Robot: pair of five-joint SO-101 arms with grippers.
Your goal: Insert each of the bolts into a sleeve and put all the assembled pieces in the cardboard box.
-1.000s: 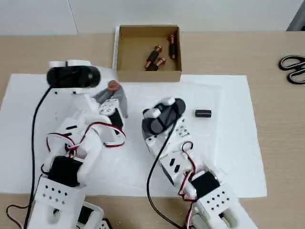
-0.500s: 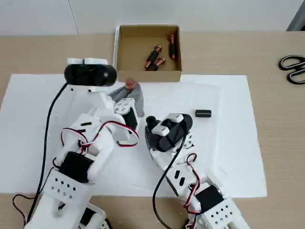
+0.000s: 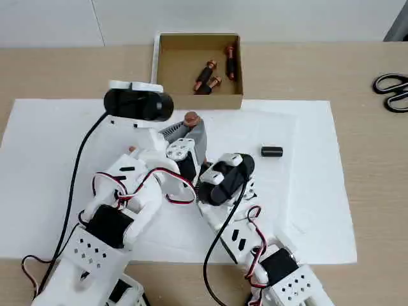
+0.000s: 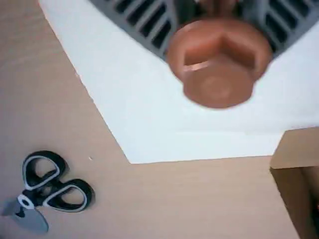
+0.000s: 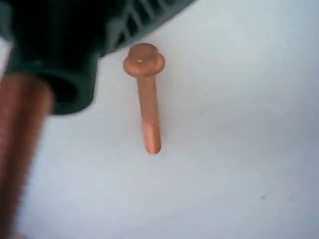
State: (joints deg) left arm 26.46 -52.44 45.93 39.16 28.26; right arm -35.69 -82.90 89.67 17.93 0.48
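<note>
We see the left claw (image 3: 190,125) clamped on a bolt (image 4: 219,62), its copper head standing up out of the grey fingers (image 3: 180,131). The claw hangs over the white paper (image 3: 306,191), just short of the cardboard box (image 3: 159,70), which sits at 12 o'clock from it. Inside the box lie three bolts already in dark sleeves (image 3: 205,75), grouped toward its 3 o'clock side.

At 5 o'clock from the left claw, close by, is the right arm (image 3: 224,178). Whether the right claw (image 5: 65,59) is apart or together we cannot tell: its wrist view shows a dark shape with a copper-coloured rod (image 5: 20,149) beside it, too blurred to say more. Past that shape a loose bolt (image 5: 146,99) lies flat on the paper, touching nothing.

Farther out, between 3 and 4 o'clock from the left claw, a black sleeve (image 3: 271,152) lies alone on its side on the paper, close beside the right arm. Far off near 3 o'clock, on the bare wooden table (image 3: 357,70), a pair of scissors (image 3: 392,89) lies at the edge.
</note>
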